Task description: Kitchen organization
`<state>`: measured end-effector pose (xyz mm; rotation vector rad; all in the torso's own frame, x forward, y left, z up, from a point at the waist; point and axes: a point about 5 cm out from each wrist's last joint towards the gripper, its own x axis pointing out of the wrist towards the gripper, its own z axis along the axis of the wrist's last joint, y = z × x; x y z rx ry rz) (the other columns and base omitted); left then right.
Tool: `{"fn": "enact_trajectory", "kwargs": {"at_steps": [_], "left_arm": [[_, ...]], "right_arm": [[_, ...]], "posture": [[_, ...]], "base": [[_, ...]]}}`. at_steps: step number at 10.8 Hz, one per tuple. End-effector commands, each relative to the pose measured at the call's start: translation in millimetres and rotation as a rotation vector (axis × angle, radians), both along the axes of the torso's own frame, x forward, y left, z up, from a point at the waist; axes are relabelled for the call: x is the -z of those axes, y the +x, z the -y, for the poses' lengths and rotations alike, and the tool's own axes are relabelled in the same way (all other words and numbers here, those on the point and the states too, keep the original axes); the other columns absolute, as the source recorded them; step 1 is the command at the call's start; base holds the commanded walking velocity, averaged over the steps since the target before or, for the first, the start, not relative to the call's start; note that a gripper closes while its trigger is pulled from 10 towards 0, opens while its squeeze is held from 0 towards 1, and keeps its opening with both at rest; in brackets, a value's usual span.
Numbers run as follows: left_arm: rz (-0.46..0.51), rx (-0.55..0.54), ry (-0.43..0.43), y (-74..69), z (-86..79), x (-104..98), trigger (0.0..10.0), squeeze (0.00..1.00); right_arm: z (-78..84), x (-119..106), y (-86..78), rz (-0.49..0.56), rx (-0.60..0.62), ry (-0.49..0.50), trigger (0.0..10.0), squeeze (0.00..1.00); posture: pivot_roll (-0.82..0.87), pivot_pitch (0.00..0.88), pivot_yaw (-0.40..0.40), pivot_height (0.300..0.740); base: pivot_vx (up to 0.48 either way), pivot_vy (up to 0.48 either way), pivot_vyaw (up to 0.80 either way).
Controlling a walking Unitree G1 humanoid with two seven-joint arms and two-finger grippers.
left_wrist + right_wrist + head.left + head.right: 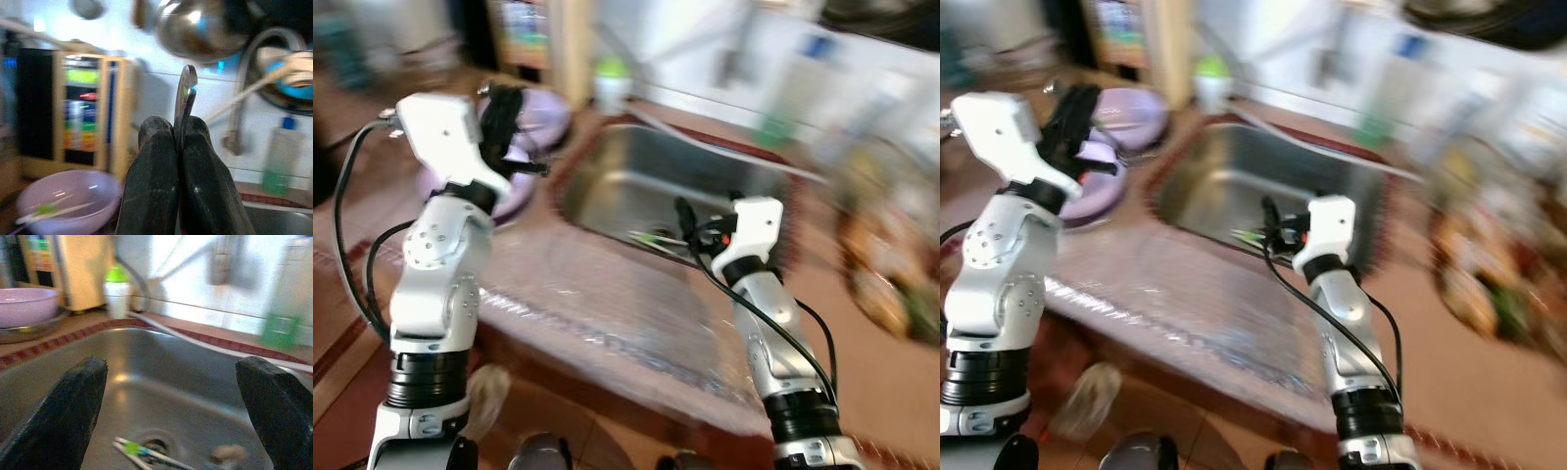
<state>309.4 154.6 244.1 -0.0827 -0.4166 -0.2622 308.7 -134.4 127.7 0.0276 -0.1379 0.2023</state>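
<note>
Looking down from the head views (blurred, robot moving): left gripper (pixel 506 122) raised over the purple bowl (pixel 540 137) on the counter (pixel 607 304), just left of the steel sink (pixel 636 186). Right gripper (pixel 690 230) hangs at the sink's near rim, aimed into the basin.

Left wrist view: fingers (pixel 151 181) clamped on a metal utensil (pixel 185 105), handle sticking up past the tips; bowl below holds chopstick-like sticks (pixel 54 211).

Right wrist view: fingers (pixel 63 406) spread wide, nothing between them. Green-banded sticks (pixel 146 451) lie flat by the drain (pixel 157 443), long axis roughly across the gap, so the right arm is nearer to them.

Surface: reddish stone counter with a patterned trim. Room: white tiled wall, tap (pixel 139 281), white bottle with green cap (pixel 116 291).
</note>
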Motion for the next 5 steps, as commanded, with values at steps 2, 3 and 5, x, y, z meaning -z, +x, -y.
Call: {"fn": "enact_trajectory", "kwargs": {"at_steps": [2,3,5], "left_arm": [[0.014,0.034,0.023,-6.3,8.3,-3.3,10.0,0.00],[0.009,0.037,0.030,-8.0,9.9,-2.5,10.0,0.00],[-0.002,0.045,0.036,-10.1,14.0,-2.5,10.0,0.00]], "right_arm": [[8.5,0.6,-0.9,0.010,0.046,-0.002,10.0,0.00],[8.8,0.7,-0.8,0.011,0.050,-0.002,10.0,0.00],[7.4,0.7,0.4,0.015,0.057,-0.006,10.0,0.00]], "posture": [[0.00,0.000,0.013,0.740],[0.00,0.000,0.013,0.740],[0.00,0.000,0.012,0.740]], "base": [[0.000,0.323,-0.71],[0.000,0.371,-0.42],[0.000,0.443,0.00]]}}
